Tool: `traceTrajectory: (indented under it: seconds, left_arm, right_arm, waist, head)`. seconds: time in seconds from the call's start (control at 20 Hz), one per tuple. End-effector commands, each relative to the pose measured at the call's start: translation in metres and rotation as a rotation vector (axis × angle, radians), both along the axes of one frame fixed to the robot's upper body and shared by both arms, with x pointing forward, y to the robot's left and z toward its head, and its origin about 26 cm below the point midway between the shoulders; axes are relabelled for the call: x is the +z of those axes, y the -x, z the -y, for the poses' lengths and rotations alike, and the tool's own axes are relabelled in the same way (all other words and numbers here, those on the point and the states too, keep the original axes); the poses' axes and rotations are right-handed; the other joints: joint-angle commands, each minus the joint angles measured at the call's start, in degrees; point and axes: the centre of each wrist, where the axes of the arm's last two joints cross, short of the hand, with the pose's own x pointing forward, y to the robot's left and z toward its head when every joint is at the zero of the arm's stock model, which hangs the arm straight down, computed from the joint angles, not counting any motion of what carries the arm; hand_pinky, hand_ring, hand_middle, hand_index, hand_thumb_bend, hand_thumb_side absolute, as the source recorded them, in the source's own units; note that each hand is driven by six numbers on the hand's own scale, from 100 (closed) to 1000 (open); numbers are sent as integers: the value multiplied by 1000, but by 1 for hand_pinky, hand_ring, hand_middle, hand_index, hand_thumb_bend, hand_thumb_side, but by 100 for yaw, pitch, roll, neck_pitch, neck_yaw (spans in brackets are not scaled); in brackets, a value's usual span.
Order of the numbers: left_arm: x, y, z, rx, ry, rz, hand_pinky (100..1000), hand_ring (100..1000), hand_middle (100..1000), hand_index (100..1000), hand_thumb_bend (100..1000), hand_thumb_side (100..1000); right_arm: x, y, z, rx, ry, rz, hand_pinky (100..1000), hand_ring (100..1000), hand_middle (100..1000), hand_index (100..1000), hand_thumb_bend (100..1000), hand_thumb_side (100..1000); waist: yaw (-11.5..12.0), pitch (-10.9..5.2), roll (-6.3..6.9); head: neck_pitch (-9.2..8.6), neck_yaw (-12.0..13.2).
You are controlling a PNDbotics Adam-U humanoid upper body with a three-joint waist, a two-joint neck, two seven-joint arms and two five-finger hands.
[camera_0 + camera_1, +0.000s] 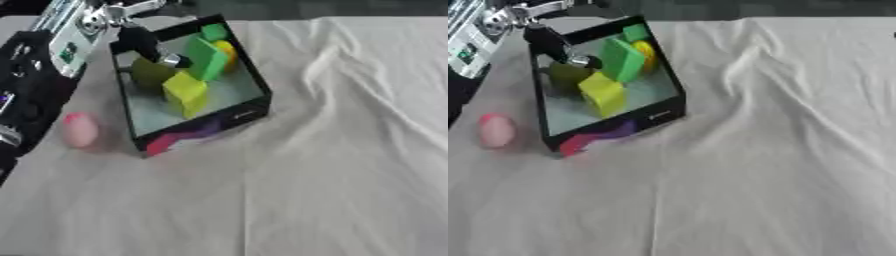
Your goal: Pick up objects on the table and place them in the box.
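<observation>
A black box [203,121] stands at the upper left of the table, tilted in view. Inside it lie a yellow block [185,92], a big green block [206,57], an olive-green object [150,74], a yellow round thing [229,52] and a small green piece [213,31]. My left hand [140,42] is above the box's far left part, just above the olive-green object; whether it holds anything is unclear. A pink egg-shaped object [80,129] lies on the cloth to the left of the box. My right hand is out of sight.
My left arm [66,42], black with silver parts, comes in along the upper left edge, close to the pink object. A wrinkled white cloth [332,150] covers the table, with raised folds at the upper right.
</observation>
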Motion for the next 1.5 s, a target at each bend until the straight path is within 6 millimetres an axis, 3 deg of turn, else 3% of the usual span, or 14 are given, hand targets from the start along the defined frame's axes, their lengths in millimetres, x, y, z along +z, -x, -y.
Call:
traceTrajectory:
  seconds: [0.05, 0.25, 0.45, 0.75, 0.85, 1.1, 1.5]
  left_arm:
    - [31, 23, -21, -20, 37, 60, 888, 893, 804, 884, 414, 257]
    - [51, 74, -54, -112, 51, 4, 880, 880, 793, 859, 321, 309]
    - [69, 121, -82, -157, 55, -44, 893, 890, 796, 889, 338, 402]
    - [67, 159, -101, -171, -9, -127, 899, 895, 795, 880, 312, 514]
    - [61, 160, -106, -151, -37, -190, 902, 896, 794, 879, 307, 535]
    - [43, 151, -118, -70, -162, -336, 912, 913, 798, 868, 395, 586]
    - [7, 119, -150, 120, -205, -459, 915, 914, 795, 866, 505, 727]
  right_arm:
    - [12, 4, 6, -16, 26, 29, 868, 746, 772, 861, 100, 605]
    - [10, 8, 13, -47, 38, 24, 867, 746, 772, 860, 100, 607]
    - [6, 11, 19, -76, 39, 21, 867, 745, 771, 860, 100, 603]
    - [7, 15, 23, -89, 44, 37, 866, 745, 771, 860, 100, 591]
    - [7, 15, 23, -93, 43, 37, 866, 745, 771, 860, 100, 591]
    - [8, 16, 22, -88, 38, 42, 866, 745, 770, 860, 100, 589]
    - [5, 14, 22, -90, 32, 31, 865, 744, 769, 859, 100, 599]
  waist:
    - [48, -228, 36]
    - [114, -226, 58]
    - [173, -213, 11]
    - [227, -209, -69]
    - [238, -218, -86]
    - [225, -211, -133]
    - [179, -193, -130]
  head:
    - [2, -90]
    - [69, -244]
    - [68, -397]
    - [126, -461]
    - [145, -485]
    - [45, -473]
    - [27, -439]
